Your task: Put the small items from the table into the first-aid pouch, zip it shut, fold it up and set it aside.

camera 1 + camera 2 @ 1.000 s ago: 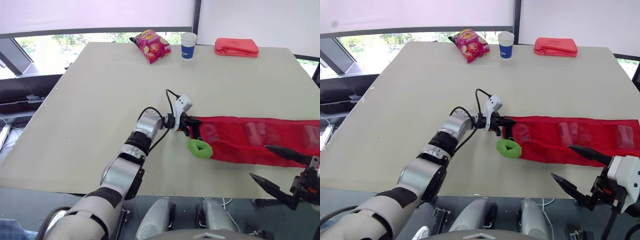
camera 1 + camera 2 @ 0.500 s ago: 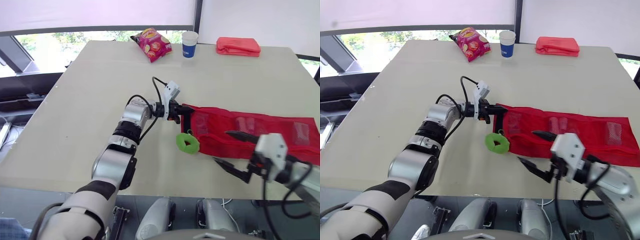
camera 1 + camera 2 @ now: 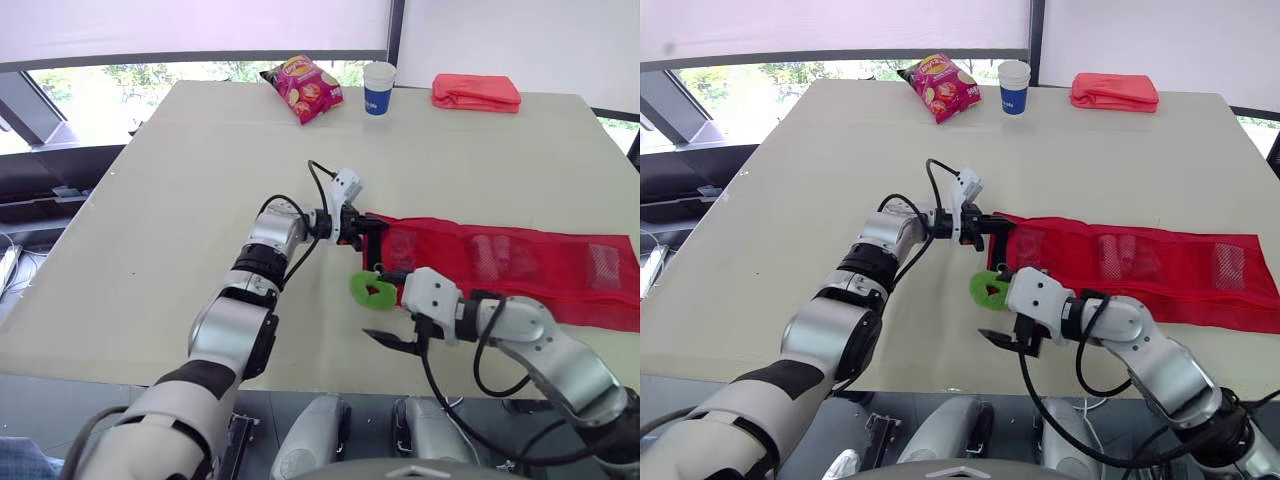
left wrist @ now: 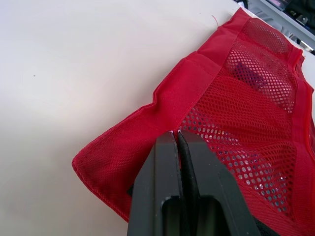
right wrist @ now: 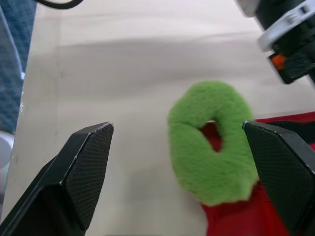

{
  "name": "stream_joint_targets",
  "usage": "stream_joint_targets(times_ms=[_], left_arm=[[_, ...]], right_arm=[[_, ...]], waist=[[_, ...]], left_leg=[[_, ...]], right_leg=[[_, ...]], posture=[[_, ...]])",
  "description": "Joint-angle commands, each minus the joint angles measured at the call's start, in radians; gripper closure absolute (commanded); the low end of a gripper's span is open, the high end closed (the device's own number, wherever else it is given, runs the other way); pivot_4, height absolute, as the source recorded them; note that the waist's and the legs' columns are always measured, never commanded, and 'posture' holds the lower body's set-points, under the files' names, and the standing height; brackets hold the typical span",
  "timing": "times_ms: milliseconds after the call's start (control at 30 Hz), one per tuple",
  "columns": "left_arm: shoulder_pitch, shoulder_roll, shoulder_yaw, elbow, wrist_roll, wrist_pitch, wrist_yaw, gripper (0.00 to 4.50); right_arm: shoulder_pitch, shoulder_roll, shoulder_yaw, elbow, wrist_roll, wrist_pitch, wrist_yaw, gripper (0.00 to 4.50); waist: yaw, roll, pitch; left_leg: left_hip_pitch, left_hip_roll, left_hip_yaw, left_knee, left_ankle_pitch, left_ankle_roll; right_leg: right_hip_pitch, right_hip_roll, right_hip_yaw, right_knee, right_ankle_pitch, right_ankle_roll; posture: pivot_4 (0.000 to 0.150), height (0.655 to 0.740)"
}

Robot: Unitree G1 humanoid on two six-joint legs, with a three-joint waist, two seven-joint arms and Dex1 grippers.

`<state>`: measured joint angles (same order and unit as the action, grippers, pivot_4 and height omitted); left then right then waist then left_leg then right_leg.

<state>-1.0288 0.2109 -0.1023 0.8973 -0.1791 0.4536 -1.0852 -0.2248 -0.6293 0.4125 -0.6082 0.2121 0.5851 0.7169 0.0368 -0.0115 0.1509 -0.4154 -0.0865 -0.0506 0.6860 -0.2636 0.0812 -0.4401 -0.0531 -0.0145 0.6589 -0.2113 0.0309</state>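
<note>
The red mesh pouch [image 3: 520, 265] lies unfolded flat across the right of the table, with small items showing through its pockets. My left gripper [image 3: 370, 226] is shut on the pouch's left end, and the left wrist view has the closed fingers [image 4: 167, 162] pinching red fabric [image 4: 206, 78]. A fuzzy green ring [image 3: 373, 289] rests at the pouch's front left corner, partly on the red cloth. My right gripper [image 3: 383, 308] stands open just in front of the ring. In the right wrist view the ring [image 5: 197, 162] sits between its wide-spread fingers [image 5: 88, 157], untouched.
At the table's far edge lie a crisp bag [image 3: 303, 88], a paper cup [image 3: 378, 88] and a folded red cloth [image 3: 476, 93]. The table's front edge [image 3: 300, 375] runs just below my right gripper. Bare tabletop spreads to the left.
My right arm has swung in from the front right to the green ring, staying open. The left gripper has kept its hold on the pouch's end.
</note>
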Motion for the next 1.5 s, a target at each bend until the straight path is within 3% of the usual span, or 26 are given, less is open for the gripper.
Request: stream_joint_targets(times_ms=[33, 100, 200, 433, 767, 933, 1033, 1133, 1167, 1500], left_arm=[[-0.03, -0.007, 0.02, 0.002, -0.006, -0.014, 0.0, 4.44], [-0.031, -0.009, 0.022, 0.005, -0.005, -0.013, 0.001, 4.44], [-0.032, -0.011, 0.021, 0.009, -0.003, -0.012, 0.0, 4.5], [-0.029, -0.014, 0.017, 0.008, 0.004, -0.015, -0.003, 4.5], [-0.016, -0.009, 0.013, 0.009, 0.023, -0.041, -0.011, 4.5], [-0.013, -0.007, 0.015, 0.019, 0.03, -0.053, -0.011, 4.5], [-0.012, -0.007, 0.015, 0.022, 0.034, -0.055, -0.011, 4.5], [-0.012, -0.005, 0.014, 0.023, 0.035, -0.056, -0.013, 4.5], [-0.01, -0.004, 0.013, 0.022, 0.036, -0.054, -0.014, 4.5], [0.003, 0.005, 0.006, 0.006, 0.04, -0.046, -0.021, 4.5]], right_arm=[[-0.011, 0.005, 0.02, 0.004, -0.019, -0.004, 0.013, 0.0], [-0.016, 0.009, 0.035, 0.027, -0.05, -0.01, 0.005, 0.0], [-0.027, 0.025, 0.057, 0.076, -0.11, -0.045, -0.016, 0.73], [-0.016, 0.075, 0.012, 0.066, -0.108, -0.042, -0.038, 4.44], [0.052, 0.131, -0.142, -0.011, 0.021, 0.05, -0.066, 4.48], [0.05, 0.071, -0.085, -0.023, -0.025, 0.028, -0.031, 4.48], [0.037, 0.05, -0.038, -0.027, -0.032, 0.037, -0.008, 3.63], [0.014, 0.077, -0.016, -0.012, -0.048, 0.041, -0.03, 2.06], [0.003, 0.088, 0.001, 0.0, -0.059, 0.047, -0.035, 1.86], [-0.084, 0.119, 0.105, 0.069, -0.144, 0.236, -0.08, 1.86]], waist=[[0.0, 0.0, 0.0], [-0.002, 0.0, 0.0], [-0.003, 0.0, 0.0], [-0.004, 0.0, 0.0], [-0.006, 0.0, 0.0], [-0.013, 0.0, 0.0], [-0.019, 0.0, 0.0], [-0.023, 0.0, 0.0], [-0.023, 0.0, 0.0], [-0.023, 0.0, 0.0]], left_leg=[[0.0, 0.0, 0.0, 0.0, 0.0, 0.0], [0.0, 0.0, 0.0, 0.0, 0.0, 0.0], [0.0, 0.0, 0.0, 0.0, 0.0, 0.0], [0.0, 0.0, 0.0, 0.0, 0.0, -0.001], [0.0, 0.0, 0.0, 0.0, 0.0, -0.001], [0.0, 0.0, 0.0, 0.0, 0.0, -0.001], [0.0, 0.0, 0.0, 0.0, 0.0, -0.001], [0.0, 0.0, -0.001, 0.0, 0.001, -0.001], [0.0, 0.0, -0.001, 0.0, 0.001, -0.001], [0.0, 0.0, -0.001, -0.001, 0.001, -0.002]], right_leg=[[0.0, 0.0, 0.0, 0.0, 0.0, 0.0], [0.0, 0.0, 0.0, 0.0, 0.0, 0.0], [0.0, 0.0, 0.0, 0.0, 0.0, 0.0], [0.0, 0.0, 0.0, 0.001, 0.0, 0.0], [0.0, 0.0, 0.0, 0.001, 0.0, 0.0], [-0.001, 0.0, 0.0, 0.002, 0.0, 0.0], [-0.001, 0.0, 0.0, 0.001, 0.0, 0.0], [-0.001, 0.0, 0.0, 0.002, 0.0, 0.0], [-0.001, 0.0, 0.0, 0.002, 0.0, 0.0], [-0.001, 0.0, 0.0, 0.002, 0.0, 0.0]], posture=[[0.15, 0.7395], [0.15, 0.7395], [0.15, 0.7395], [0.15, 0.7395], [0.15, 0.7395], [0.15, 0.7395], [0.15, 0.7395], [0.15, 0.7395], [0.15, 0.7395], [0.15, 0.7395]])
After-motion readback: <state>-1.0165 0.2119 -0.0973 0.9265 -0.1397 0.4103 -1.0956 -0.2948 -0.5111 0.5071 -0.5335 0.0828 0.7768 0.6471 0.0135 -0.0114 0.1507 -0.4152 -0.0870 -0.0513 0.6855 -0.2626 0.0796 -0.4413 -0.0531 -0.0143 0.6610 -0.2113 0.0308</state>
